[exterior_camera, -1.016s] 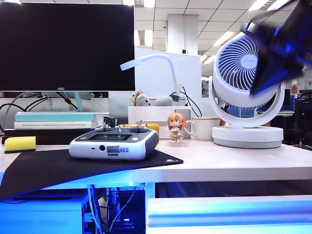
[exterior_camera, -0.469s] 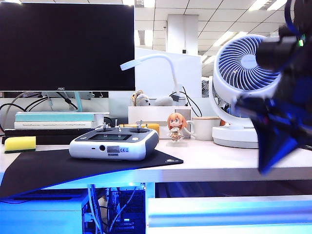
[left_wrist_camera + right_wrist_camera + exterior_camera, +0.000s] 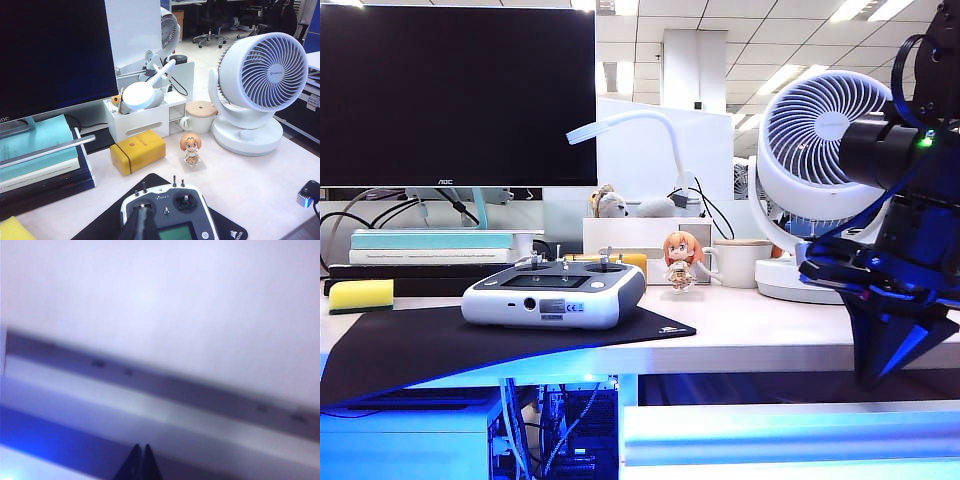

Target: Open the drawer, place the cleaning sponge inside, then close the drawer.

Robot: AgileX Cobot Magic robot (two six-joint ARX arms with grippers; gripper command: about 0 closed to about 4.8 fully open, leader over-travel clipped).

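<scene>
Since the earlier frames the right gripper (image 3: 886, 375) has swung down from in front of the fan (image 3: 825, 130) to the desk's front edge at the right, its two tapered dark fingers pressed together into one point aimed downward, grasping nothing. In the right wrist view the same clenched tips (image 3: 140, 462) sit over a blurred pale surface crossed by a grey band.

The drawer (image 3: 790, 432) is a wide, flat, smooth white panel under the desktop, tinted blue, just below that gripper and pushed in.

The sponge (image 3: 360, 295) is a small rectangular yellow foam block with a thin dark green base, lying at the far left of the desk beside the black mat (image 3: 440, 345).

The left gripper (image 3: 141, 227) is held high, pointing nearly level, fingers clenched and empty
</scene>
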